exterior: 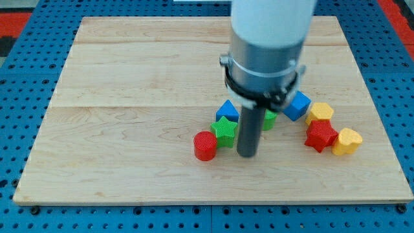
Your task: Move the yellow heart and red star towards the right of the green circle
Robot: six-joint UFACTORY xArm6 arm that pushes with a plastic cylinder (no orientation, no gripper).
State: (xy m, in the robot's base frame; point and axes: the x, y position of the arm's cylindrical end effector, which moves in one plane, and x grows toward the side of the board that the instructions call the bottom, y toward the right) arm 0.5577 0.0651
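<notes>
The red star (321, 136) lies at the view's right, touching the yellow heart (347, 141) on its right. The green circle (268, 119) is mostly hidden behind the rod, left of the star. My tip (247, 154) rests on the board just right of the green star (225, 131) and below the green circle, well left of the red star and yellow heart.
A red cylinder (205, 145) sits left of the green star. A blue block (227, 110) lies above the green star. A blue cube (297, 105) and a yellow hexagon (319, 112) lie above the red star. The wooden board (129, 97) sits on a blue pegboard.
</notes>
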